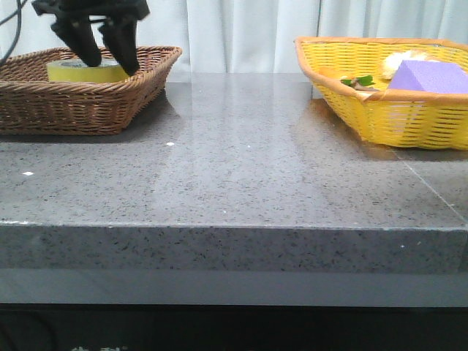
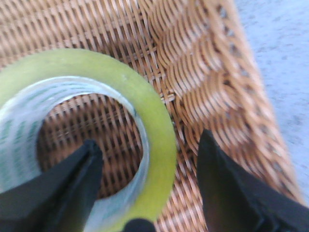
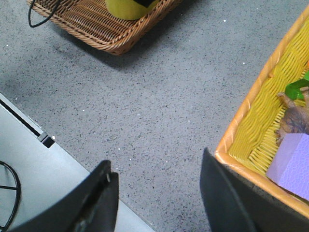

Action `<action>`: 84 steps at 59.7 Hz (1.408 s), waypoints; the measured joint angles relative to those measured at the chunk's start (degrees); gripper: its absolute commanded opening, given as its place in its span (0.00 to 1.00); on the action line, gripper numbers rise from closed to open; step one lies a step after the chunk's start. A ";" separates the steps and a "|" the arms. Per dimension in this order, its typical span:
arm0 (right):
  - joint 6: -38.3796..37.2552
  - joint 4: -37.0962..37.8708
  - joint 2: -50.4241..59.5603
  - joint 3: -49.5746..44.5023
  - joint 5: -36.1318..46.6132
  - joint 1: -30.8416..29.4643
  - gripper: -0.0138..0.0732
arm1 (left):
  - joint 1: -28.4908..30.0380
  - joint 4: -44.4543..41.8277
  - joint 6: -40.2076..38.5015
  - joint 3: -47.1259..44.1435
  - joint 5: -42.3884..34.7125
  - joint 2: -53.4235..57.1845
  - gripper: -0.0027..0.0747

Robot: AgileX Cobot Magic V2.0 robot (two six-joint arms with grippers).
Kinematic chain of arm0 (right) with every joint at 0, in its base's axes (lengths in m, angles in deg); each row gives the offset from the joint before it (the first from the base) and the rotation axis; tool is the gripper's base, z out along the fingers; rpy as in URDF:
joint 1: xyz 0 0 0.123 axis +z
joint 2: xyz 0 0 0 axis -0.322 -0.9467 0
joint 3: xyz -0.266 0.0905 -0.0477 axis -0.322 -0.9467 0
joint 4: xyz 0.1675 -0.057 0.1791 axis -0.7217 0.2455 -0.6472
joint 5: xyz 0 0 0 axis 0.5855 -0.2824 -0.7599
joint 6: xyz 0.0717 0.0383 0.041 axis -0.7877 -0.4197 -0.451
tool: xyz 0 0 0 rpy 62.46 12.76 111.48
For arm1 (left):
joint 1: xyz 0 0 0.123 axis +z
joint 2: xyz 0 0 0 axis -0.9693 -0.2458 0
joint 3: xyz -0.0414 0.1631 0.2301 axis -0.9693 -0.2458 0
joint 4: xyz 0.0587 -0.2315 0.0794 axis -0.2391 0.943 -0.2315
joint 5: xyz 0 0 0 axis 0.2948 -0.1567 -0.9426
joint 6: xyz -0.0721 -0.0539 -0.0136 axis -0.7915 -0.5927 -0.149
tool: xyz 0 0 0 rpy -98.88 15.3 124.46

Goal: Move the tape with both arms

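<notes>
The yellow tape roll (image 1: pixel 82 71) lies flat in the brown wicker basket (image 1: pixel 110 102) at the back left. My left gripper (image 1: pixel 110 64) is open over it. In the left wrist view one finger (image 2: pixel 72 179) is inside the roll's hole and the other (image 2: pixel 227 183) is outside, so the yellow wall of the tape (image 2: pixel 159 140) stands between them. My right gripper (image 3: pixel 157 169) is open and empty, above bare table next to the yellow basket (image 3: pixel 251 145). It does not show in the front view. The tape also shows in the right wrist view (image 3: pixel 126 7).
The yellow basket (image 1: pixel 380 117) at the back right holds a purple block (image 1: pixel 428 77), a green item (image 1: pixel 360 81) and a pale object. The grey stone table (image 1: pixel 241 168) spreads between the baskets. Its front edge (image 3: pixel 72 154) lies under my right gripper.
</notes>
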 measured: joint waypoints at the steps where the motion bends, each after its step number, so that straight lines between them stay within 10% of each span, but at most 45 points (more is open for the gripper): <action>1: 0.00 0.00 0.00 0.00 0.00 0.00 0.64 | 0.00 0.00 -0.07 0.00 -0.02 0.45 0.59; 33: 0.00 -0.22 0.00 0.00 0.00 0.00 0.64 | -4.00 0.99 -3.72 -5.08 0.48 20.41 0.59; 84: -4.61 4.09 10.42 -1.00 -8.62 -11.12 0.64 | -8.21 -4.28 -8.28 -68.38 -17.26 75.19 0.59</action>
